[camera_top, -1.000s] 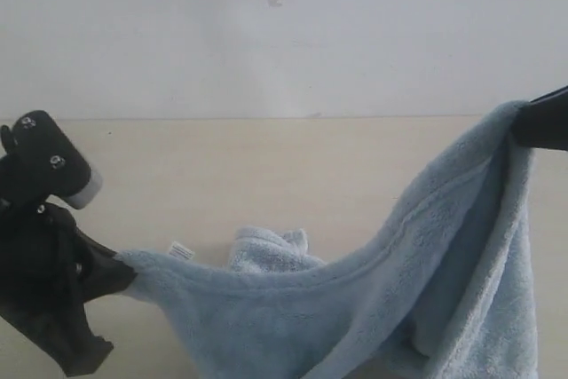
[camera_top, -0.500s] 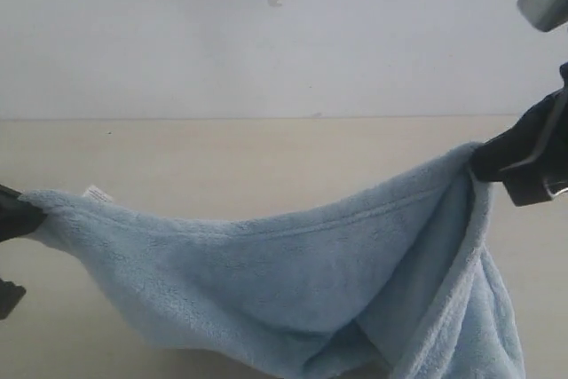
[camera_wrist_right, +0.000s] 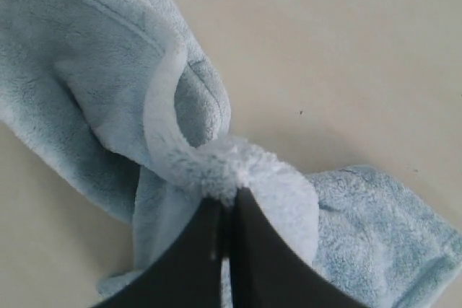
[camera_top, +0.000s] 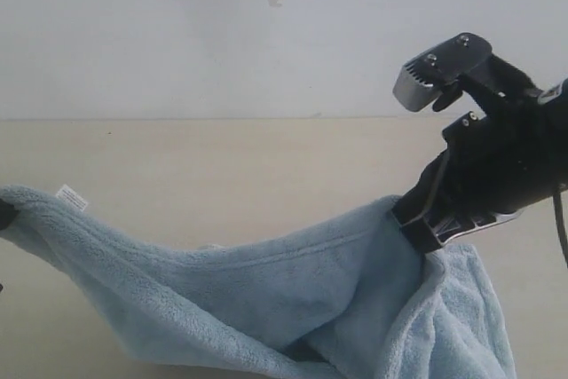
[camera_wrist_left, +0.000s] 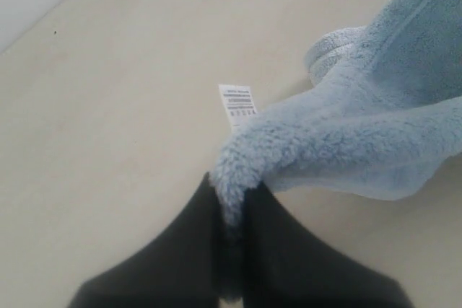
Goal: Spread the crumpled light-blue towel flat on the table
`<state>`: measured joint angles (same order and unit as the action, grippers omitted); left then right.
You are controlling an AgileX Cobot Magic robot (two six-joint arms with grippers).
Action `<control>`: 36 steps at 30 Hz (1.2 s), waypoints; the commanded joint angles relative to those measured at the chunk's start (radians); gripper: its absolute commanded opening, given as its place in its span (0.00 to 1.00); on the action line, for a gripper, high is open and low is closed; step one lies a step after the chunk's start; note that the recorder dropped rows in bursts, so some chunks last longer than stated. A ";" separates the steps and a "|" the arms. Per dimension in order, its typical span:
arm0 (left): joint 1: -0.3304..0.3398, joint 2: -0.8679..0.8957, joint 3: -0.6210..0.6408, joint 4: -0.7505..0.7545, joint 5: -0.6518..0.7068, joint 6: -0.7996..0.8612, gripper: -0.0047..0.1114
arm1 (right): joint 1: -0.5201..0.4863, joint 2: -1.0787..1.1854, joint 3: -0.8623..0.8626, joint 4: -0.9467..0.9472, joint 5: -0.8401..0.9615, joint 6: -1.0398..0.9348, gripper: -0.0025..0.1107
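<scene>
The light-blue towel [camera_top: 266, 295] hangs stretched between my two grippers above the beige table [camera_top: 222, 166], sagging in the middle, with its right part bunched and drooping low. Its white label [camera_top: 71, 197] shows near the left corner. My left gripper [camera_wrist_left: 231, 196] is shut on that corner [camera_wrist_left: 238, 167], beside the label [camera_wrist_left: 237, 102]; in the exterior view only a dark sliver of it [camera_top: 4, 215] shows at the left edge. My right gripper [camera_wrist_right: 225, 203] is shut on a bunched fold of towel [camera_wrist_right: 224, 164]; in the exterior view this gripper [camera_top: 410, 217] sits right of centre.
A white-grey wall [camera_top: 266, 33] rises behind the table's far edge. The right arm's black body [camera_top: 506, 161] fills the right side. Bare tabletop [camera_top: 266, 157] lies behind the towel.
The right gripper has come down and leftward with its fold of towel. The left gripper has pulled its corner farther left, almost out of the exterior view. The towel is more stretched.
</scene>
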<state>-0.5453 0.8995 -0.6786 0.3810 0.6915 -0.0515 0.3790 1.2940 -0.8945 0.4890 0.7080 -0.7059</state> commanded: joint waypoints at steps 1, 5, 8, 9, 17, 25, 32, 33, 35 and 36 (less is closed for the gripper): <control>0.005 -0.009 -0.006 0.006 -0.005 -0.015 0.07 | 0.014 0.008 -0.001 -0.003 -0.035 -0.007 0.02; 0.005 -0.009 -0.006 0.006 -0.005 -0.022 0.07 | 0.014 0.008 -0.001 -0.003 -0.035 -0.004 0.02; 0.005 -0.009 -0.006 0.006 -0.005 -0.022 0.07 | 0.014 0.008 -0.001 -0.027 -0.051 0.055 0.15; 0.005 -0.009 -0.006 0.006 -0.005 -0.022 0.07 | 0.014 0.008 -0.001 -0.059 -0.060 0.081 0.20; 0.005 -0.009 0.005 0.004 -0.013 -0.023 0.07 | 0.014 -0.035 -0.001 -0.261 -0.078 0.324 0.52; 0.005 -0.009 0.005 0.004 -0.031 -0.027 0.07 | 0.031 -0.062 0.053 -0.247 0.087 0.322 0.52; 0.005 -0.009 0.005 0.004 -0.037 -0.037 0.07 | 0.252 -0.062 0.155 -0.240 0.025 0.354 0.52; 0.005 -0.009 0.005 0.004 -0.041 -0.037 0.07 | 0.311 -0.062 0.174 -0.242 0.004 0.363 0.52; 0.005 -0.009 0.005 0.004 -0.044 -0.037 0.07 | 0.392 -0.039 0.194 -0.294 -0.030 0.454 0.52; 0.005 -0.009 0.005 0.004 -0.044 -0.037 0.07 | 0.414 -0.023 0.196 -0.333 -0.035 0.509 0.51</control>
<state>-0.5453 0.8995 -0.6786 0.3810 0.6667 -0.0765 0.7371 1.2451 -0.7126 0.2260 0.7022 -0.2926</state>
